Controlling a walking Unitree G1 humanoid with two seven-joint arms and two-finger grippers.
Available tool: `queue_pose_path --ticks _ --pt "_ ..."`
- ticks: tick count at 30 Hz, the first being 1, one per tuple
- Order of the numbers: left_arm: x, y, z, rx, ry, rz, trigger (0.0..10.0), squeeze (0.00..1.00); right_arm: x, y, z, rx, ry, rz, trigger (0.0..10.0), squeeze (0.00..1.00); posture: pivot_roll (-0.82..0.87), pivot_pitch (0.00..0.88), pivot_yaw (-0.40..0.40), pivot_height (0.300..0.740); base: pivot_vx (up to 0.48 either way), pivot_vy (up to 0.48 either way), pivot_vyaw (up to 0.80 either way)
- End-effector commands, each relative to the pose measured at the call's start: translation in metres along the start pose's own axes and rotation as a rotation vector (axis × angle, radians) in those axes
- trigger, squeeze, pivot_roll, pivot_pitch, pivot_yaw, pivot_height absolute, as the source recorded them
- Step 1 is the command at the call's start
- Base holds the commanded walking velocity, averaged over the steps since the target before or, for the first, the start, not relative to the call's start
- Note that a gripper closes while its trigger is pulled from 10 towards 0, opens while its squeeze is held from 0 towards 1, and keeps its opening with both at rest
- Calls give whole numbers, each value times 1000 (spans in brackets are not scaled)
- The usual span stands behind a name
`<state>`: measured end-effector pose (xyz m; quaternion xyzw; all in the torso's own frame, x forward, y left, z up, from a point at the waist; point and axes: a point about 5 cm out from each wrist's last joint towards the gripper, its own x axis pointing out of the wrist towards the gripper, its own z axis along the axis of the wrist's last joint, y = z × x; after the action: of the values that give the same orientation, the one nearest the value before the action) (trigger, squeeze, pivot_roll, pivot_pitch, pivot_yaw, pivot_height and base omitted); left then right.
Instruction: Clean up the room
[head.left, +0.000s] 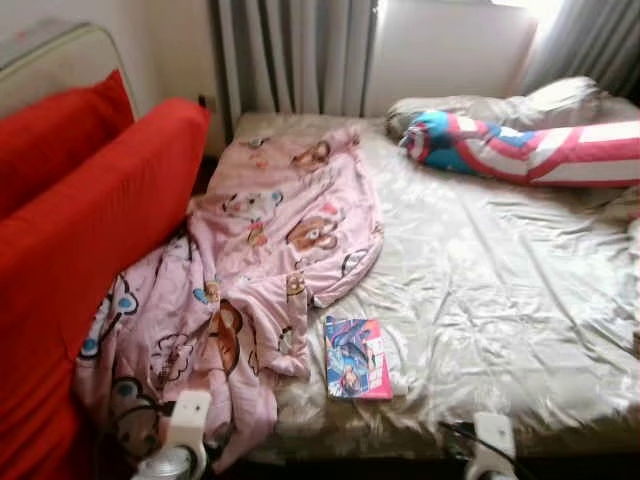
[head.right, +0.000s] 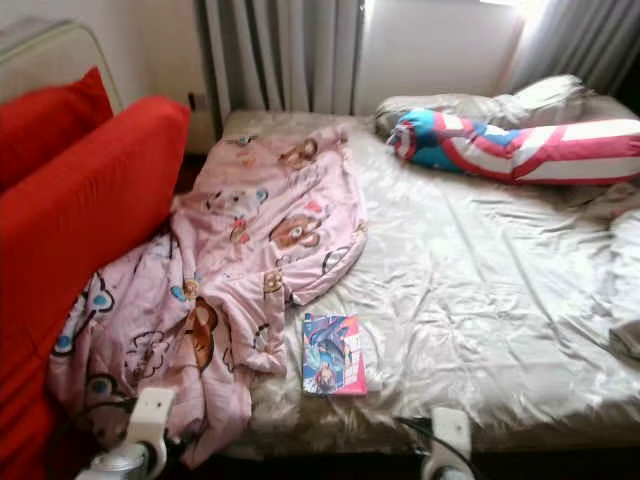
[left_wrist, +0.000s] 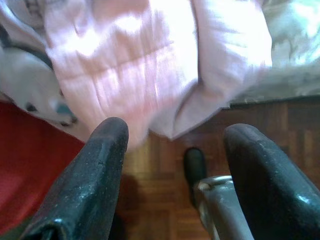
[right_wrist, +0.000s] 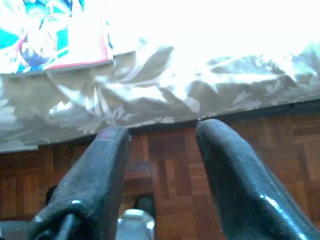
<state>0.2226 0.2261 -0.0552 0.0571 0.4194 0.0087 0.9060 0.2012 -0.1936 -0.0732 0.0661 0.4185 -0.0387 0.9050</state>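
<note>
The pink cartoon blanket (head.left: 260, 270) lies bunched on the left of the bed (head.left: 480, 290), soft and floppy, so grab a thick fold. The thin book (head.left: 357, 358) at the near edge looks light and slippery. Both the left end effector (left_wrist: 172, 175) and right end effector (right_wrist: 160, 172) are open and empty.

Both eye views look forward and down from the head at the foot edge of the bed (head.left: 480, 300), from standing height; they share nearly the whole scene, the right eye's picture shifted slightly. The left wrist view looks close along the left claw (left_wrist: 172, 170) at the pink blanket (left_wrist: 150, 65) hanging over the wooden floor (left_wrist: 165, 200). The right wrist view looks close along the right claw (right_wrist: 162, 170) at the bed edge and the book (right_wrist: 50, 35), which lies low centre in the eye views.
</note>
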Motion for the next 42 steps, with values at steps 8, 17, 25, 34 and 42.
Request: queue_pose_path --ticks 8,17,25,34,42 --pt "1 -5 2 -3 -1 -7 10000 0 -3 -11 -4 -9 -2 -19 10000 0 -19 17 -38 740 142 0 0" --pt "1 -6 1 -10 -13 2 10000 0 -3 -11 -3 -10 -25 -22 10000 0 -22 8 -33 740 0 0 178" --pt "1 -4 3 -12 -33 21 10000 0 -3 -10 -3 24 -32 -23 10000 0 -11 5 -31 740 0 0 100" --pt "-2 -4 11 -104 -193 42 10000 0 -6 -9 6 79 -175 -15 10000 0 -18 5 -26 740 0 0 0" --pt "-6 -3 20 -149 -324 35 10000 0 -9 -9 15 83 -303 -17 10000 0 -25 0 -21 740 0 0 0"
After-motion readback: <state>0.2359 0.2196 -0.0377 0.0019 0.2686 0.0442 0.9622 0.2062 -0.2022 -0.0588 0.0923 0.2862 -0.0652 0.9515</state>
